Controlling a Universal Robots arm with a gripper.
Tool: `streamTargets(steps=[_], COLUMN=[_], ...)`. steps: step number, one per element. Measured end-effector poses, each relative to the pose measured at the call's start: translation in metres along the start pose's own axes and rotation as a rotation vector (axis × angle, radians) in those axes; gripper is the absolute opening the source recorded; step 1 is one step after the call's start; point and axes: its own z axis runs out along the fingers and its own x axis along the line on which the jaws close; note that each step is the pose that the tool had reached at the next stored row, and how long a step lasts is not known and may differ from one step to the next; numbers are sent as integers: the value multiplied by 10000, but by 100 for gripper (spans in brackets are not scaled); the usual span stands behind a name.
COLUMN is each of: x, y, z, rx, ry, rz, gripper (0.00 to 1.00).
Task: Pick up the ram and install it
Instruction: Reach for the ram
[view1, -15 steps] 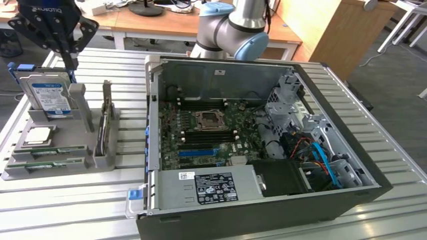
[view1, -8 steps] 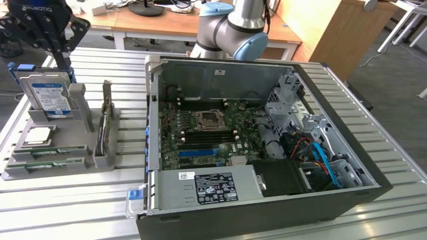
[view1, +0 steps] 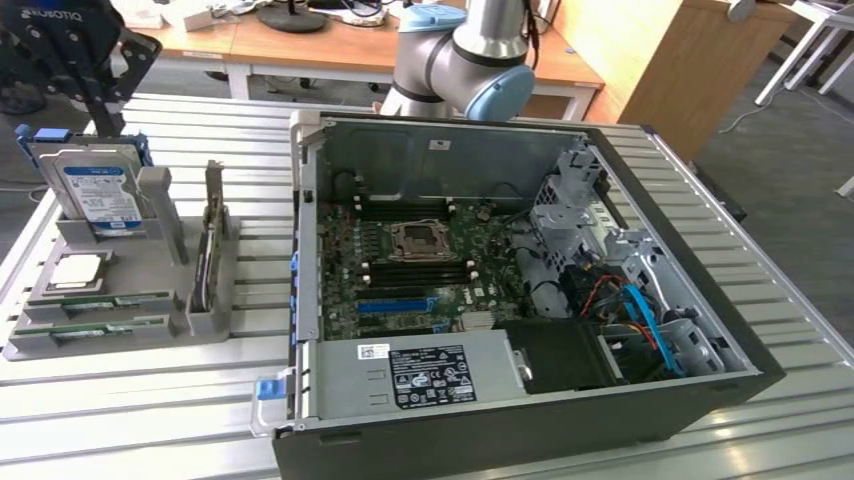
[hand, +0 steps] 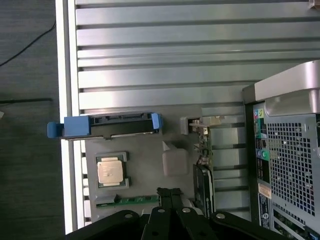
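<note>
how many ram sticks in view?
2. Both in the gray holder, side by side: first ram stick next to the CPU, second ram stick at the holder's outer edge. None appear hidden.

Your table (view1: 134, 420) is silver-grey, ribbed with long parallel grooves. The holder (view1: 207, 320) on it is plain grey. The 2 ram sticks (view1: 118, 301) are green, and the CPU (view1: 76, 270) is silver. The hard drive (view1: 100, 190) carries a blue-and-white label and sits in a bright blue caddy (hand: 107, 125). Your gripper (hand: 170, 192) is black. The computer case (view1: 534, 440) is black outside and grey inside, and its rear panel (hand: 292, 155) is a grid of small holes. The motherboard (view1: 441, 275) is dark green with blue slots (view1: 394, 300). The power supply (view1: 414, 375) is silver with a black-and-white label. You'll also see a blue cable (view1: 647, 315), red wires (view1: 607, 283) and the silver arm (view1: 487, 35) with light blue caps.
</note>
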Motion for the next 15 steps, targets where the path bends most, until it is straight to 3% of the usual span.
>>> streamTargets(steps=[9, 15], x=[159, 206], y=[22, 31], z=[13, 17], rx=[0, 1], ry=[1, 1], rz=[-1, 0], gripper=[11, 11])
